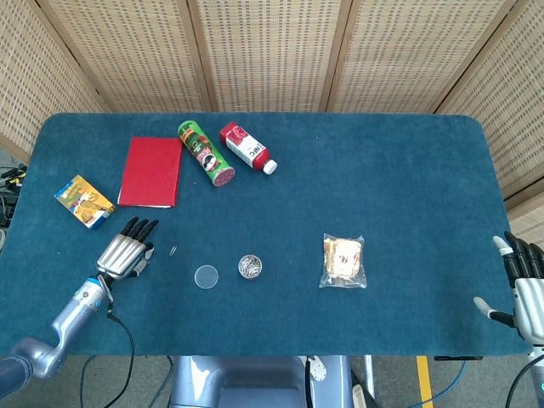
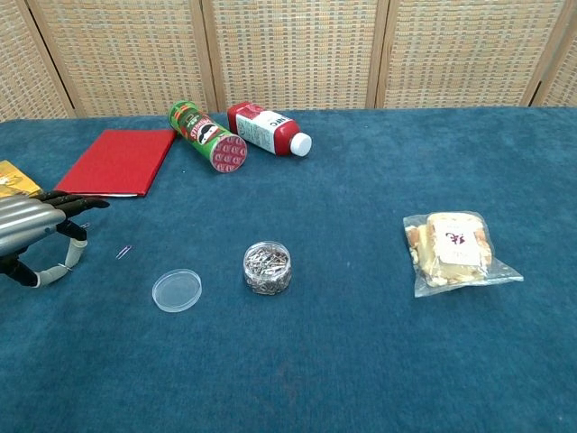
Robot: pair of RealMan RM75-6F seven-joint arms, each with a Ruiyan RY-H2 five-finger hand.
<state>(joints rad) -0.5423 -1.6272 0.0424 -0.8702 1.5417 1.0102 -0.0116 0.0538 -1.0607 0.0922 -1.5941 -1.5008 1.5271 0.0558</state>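
While hovering spread and empty just left of the loose paper clip (image 1: 172, 250), bring left hand (image 1: 126, 252) rightward and low, pinch precisely, then carry to the open clip jar (image 1: 250, 266) beside its lid (image 1: 206, 276).

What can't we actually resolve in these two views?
- Left hand, chest view: cut off by the left frame edge. A small clip seems to sit at its thumb, but whether it is pinched is too small to tell.
- Right hand, head view: cropped by the right edge; absent from chest view.
- Yellow packet, chest view: mostly cut off at the left edge.
- Loose clip on the cloth: too small for detail.
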